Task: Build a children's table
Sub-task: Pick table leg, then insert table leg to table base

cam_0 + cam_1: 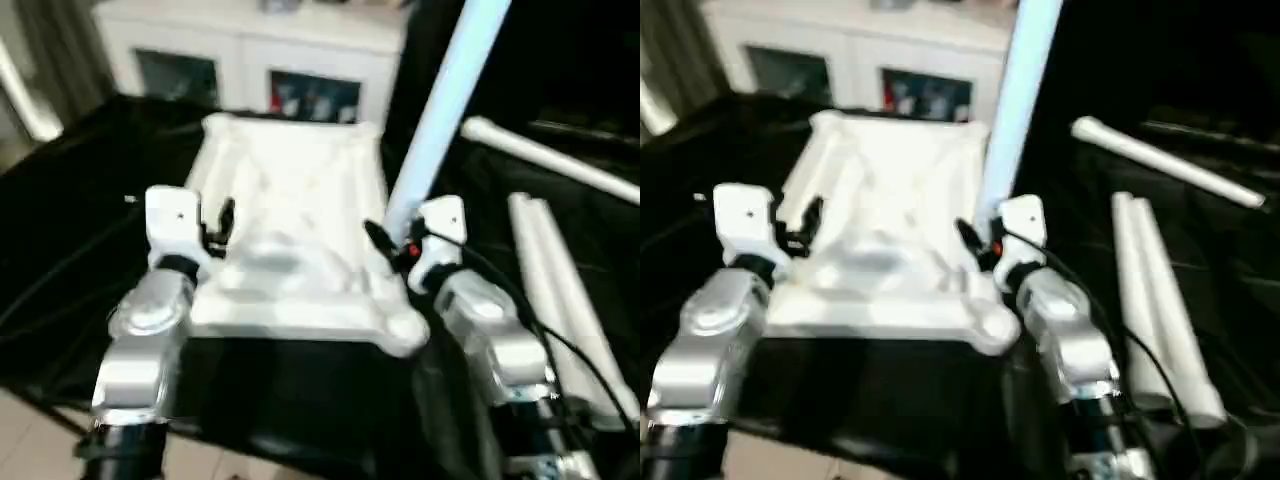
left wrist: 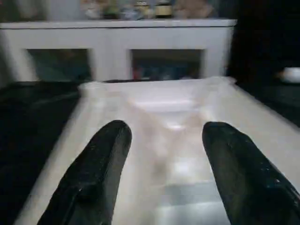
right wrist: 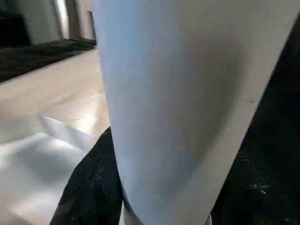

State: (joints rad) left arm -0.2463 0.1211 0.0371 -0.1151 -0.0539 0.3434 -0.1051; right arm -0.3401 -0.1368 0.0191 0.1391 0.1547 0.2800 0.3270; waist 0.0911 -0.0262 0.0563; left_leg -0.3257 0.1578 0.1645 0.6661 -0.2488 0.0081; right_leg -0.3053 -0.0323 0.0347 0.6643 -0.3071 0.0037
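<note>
The white tabletop [image 1: 290, 220] lies underside up on the black cloth, ribs and corner sockets showing. My left gripper [image 1: 222, 222] hovers at its left edge, open; in the left wrist view its fingers [image 2: 98, 159] stand apart with just the tabletop's surface [image 2: 168, 108] beyond them. A white leg [image 1: 440, 110] rises steeply up from the tabletop's right side with my right gripper [image 1: 390, 240] shut on its lower part. In the right wrist view this leg [image 3: 187, 93] sits between the black fingers [image 3: 89, 187]. Whether the leg's end sits in a socket is hidden.
Two more white legs [image 1: 560, 290] lie side by side on the cloth at the right, and a third one [image 1: 550, 155] lies across behind them. A white cabinet [image 1: 250, 50] with glass doors stands behind the table. The table's front edge is just below my forearms.
</note>
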